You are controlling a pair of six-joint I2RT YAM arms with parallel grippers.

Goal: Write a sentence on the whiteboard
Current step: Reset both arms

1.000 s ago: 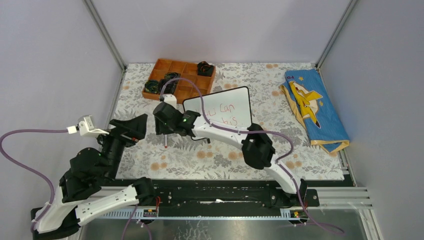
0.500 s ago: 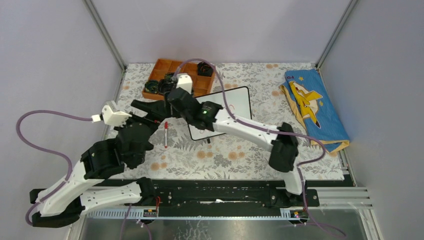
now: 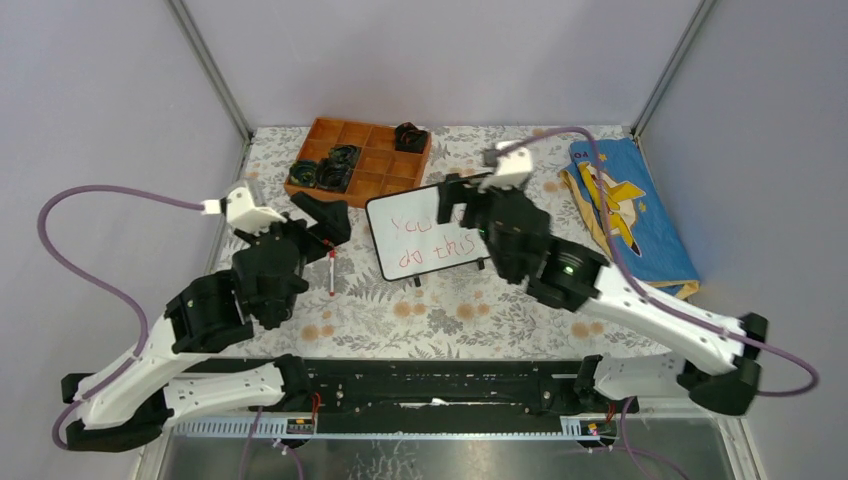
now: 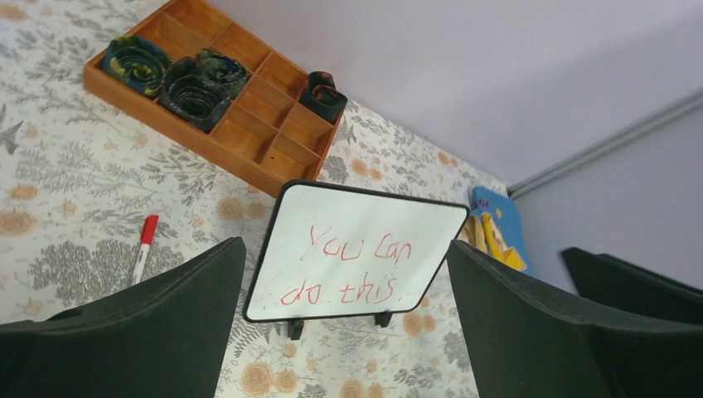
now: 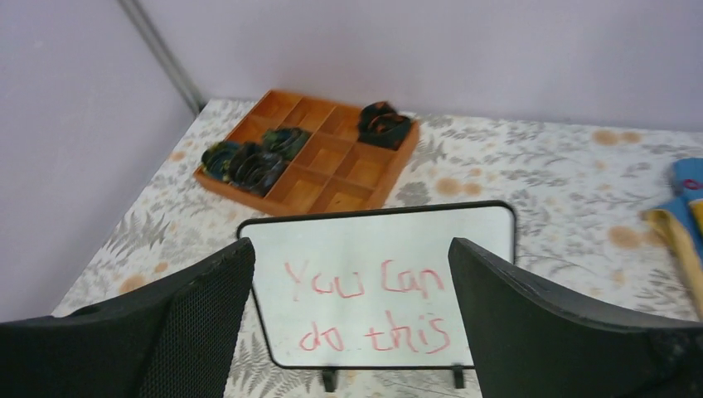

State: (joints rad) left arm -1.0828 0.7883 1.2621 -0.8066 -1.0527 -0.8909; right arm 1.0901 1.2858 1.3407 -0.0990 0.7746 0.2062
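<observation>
Over on the left, the left gripper (image 3: pixel 322 214) hangs above the table with its jaws spread wide and nothing between them. Just below it in the overhead view a red-capped marker (image 3: pixel 331 273) lies flat on the floral cloth (image 3: pixel 450 320), a little left of the whiteboard (image 3: pixel 430 235) and not touching it. It shows from above and in the left wrist view only.

Behind sits the orange tray (image 3: pixel 372 160) near the back-left corner, with dark rolled bundles (image 3: pixel 330 168) in some compartments. From above, the left fingers cover part of its near edge. Both wrist cameras show that edge plainly.

The whiteboard stands on its small feet mid-table, leaning back, with bare cloth between it and the arm bases. The sentence (image 5: pixel 373 311), in red over two lines, reads "You can do this" in both wrist views. From above it is faint, and the right gripper (image 3: pixel 468 200) hides the board's top right corner.

That gripper hovers at the board's far right, jaws wide apart, gripping nothing. Its dark fingers cut off the lower corners of its own view.

At the far right a blue cloth (image 3: pixel 625 215) lies along the wall.
</observation>
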